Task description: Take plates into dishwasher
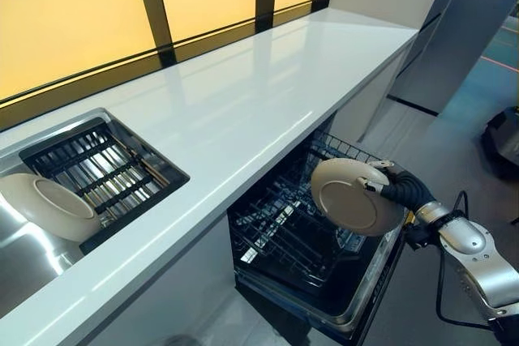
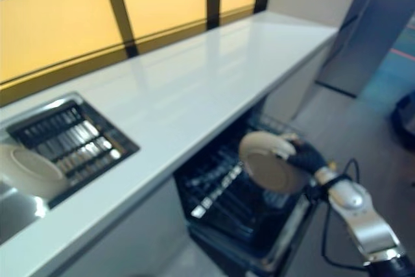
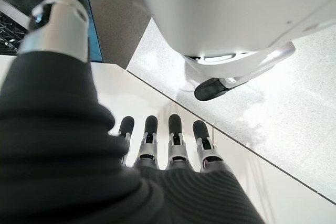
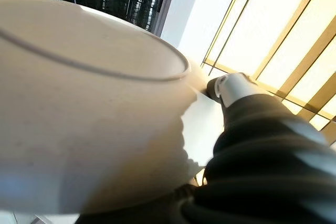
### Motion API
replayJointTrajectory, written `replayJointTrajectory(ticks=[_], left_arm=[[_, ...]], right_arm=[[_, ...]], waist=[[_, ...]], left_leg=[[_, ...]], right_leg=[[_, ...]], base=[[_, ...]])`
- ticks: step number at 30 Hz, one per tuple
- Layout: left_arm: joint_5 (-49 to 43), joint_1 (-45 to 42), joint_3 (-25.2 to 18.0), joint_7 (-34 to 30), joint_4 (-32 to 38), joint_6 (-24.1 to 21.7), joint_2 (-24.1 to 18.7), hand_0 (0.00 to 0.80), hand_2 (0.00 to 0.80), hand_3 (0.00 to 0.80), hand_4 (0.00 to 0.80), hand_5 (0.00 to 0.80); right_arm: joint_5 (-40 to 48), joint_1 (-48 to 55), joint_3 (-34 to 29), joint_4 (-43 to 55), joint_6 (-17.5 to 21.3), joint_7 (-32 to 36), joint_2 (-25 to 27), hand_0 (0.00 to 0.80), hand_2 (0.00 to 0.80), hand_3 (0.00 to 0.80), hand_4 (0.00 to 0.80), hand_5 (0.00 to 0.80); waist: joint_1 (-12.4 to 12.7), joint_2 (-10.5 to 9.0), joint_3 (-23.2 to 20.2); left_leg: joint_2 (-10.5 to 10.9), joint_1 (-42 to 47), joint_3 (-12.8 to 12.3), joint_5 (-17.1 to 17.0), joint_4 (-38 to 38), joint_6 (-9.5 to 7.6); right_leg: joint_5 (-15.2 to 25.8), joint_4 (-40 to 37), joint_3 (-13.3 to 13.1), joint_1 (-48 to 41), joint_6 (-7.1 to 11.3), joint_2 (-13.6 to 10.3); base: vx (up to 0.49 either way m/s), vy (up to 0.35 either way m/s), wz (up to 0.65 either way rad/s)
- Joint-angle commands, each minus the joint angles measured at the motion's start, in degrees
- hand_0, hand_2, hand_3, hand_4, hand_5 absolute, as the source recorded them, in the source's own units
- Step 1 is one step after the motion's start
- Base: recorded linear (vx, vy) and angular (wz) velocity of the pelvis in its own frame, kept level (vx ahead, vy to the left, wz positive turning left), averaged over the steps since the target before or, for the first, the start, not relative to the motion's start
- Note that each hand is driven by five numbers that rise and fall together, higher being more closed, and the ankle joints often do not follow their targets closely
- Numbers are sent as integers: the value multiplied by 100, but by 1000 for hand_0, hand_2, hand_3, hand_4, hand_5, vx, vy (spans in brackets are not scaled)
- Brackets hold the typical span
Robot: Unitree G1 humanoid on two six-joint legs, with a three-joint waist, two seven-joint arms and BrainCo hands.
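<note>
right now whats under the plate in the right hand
The open dishwasher's black wire rack lies below the plate held by the right hand. The plate covers the rack section directly beneath.

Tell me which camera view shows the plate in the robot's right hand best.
The left eye view: the whole plate shows, pinched by the right hand above the dishwasher rack. The right eye view shows the same, less clearly. The right wrist view shows only part. The left wrist view shows none of it.

Beige plate (image 1: 353, 195) tilted above open dishwasher rack (image 1: 284, 228), second beige plate (image 1: 47, 207) in sink.
</note>
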State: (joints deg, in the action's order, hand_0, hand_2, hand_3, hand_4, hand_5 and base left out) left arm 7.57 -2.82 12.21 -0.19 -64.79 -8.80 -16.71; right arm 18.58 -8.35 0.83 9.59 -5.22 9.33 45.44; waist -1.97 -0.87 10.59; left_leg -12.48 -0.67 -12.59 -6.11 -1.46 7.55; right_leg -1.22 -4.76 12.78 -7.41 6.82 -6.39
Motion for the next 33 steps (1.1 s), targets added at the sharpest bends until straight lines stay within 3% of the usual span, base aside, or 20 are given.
replayJointTrajectory(ticks=[1,14,23,33], left_arm=[[42,229,-59,-1,-110,-124,-99,0,0,0,0,0],[5,170,39,36,88,-73,59,0,0,0,0,0],[-58,140,74,30,83,-7,114,0,0,0,0,0],[-113,108,145,9,216,33,180,0,0,0,0,0]], right_arm=[[-149,-255,12,87,220,-214,-78,800,800,800,800,800],[-907,244,230,-95,359,-751,-656,800,800,800,800,800],[-1551,210,343,15,603,-1284,-738,800,800,800,800,800],[-2193,250,672,123,607,-1350,-747,800,800,800,800,800]], waist=[[135,-106,-137],[117,-22,-121],[160,20,-116],[231,49,-120]], left_leg=[[-102,-383,146,-454,-171,164],[-144,-348,-72,-514,-214,165],[-164,-312,-92,-517,-215,172],[-177,-295,-76,-524,-214,176]], right_leg=[[46,421,-63,286,-276,205],[65,271,27,84,-237,183],[36,236,49,-20,-239,197],[19,240,93,-67,-224,179]], base=[[-3,50,2],[2,11,0],[0,0,0],[0,0,0]])
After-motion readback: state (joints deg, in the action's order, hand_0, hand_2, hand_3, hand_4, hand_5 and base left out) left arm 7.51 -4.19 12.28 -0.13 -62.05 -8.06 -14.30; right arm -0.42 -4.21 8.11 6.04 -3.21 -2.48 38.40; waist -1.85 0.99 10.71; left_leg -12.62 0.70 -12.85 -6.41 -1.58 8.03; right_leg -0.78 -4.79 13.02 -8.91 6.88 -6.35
